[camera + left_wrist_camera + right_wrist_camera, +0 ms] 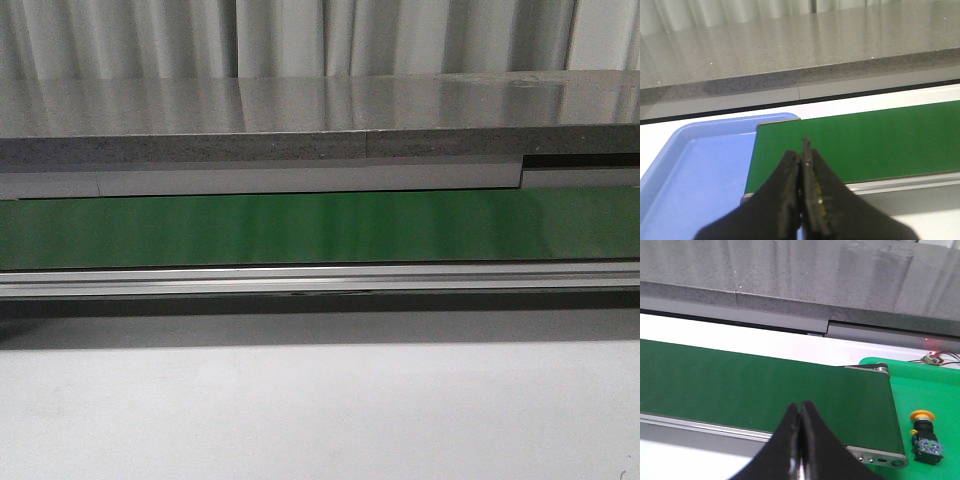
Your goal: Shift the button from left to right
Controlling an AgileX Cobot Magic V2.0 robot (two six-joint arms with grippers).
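Note:
The button [924,436], a yellow cap on a dark cube body, lies on its side in a bright green tray [932,395] just past the conveyor's end. It shows only in the right wrist view. My right gripper [800,405] is shut and empty, over the near edge of the green belt [760,385], well to the side of the button. My left gripper [802,150] is shut and empty, above the belt's [860,140] other end beside a blue tray [695,170]. Neither gripper shows in the front view.
The green conveyor belt [320,228] runs across the front view behind a metal rail [320,280]. A grey stone counter [300,120] stands behind it. White table surface [320,410] lies in front. Thin wires [935,359] sit at the green tray's far edge.

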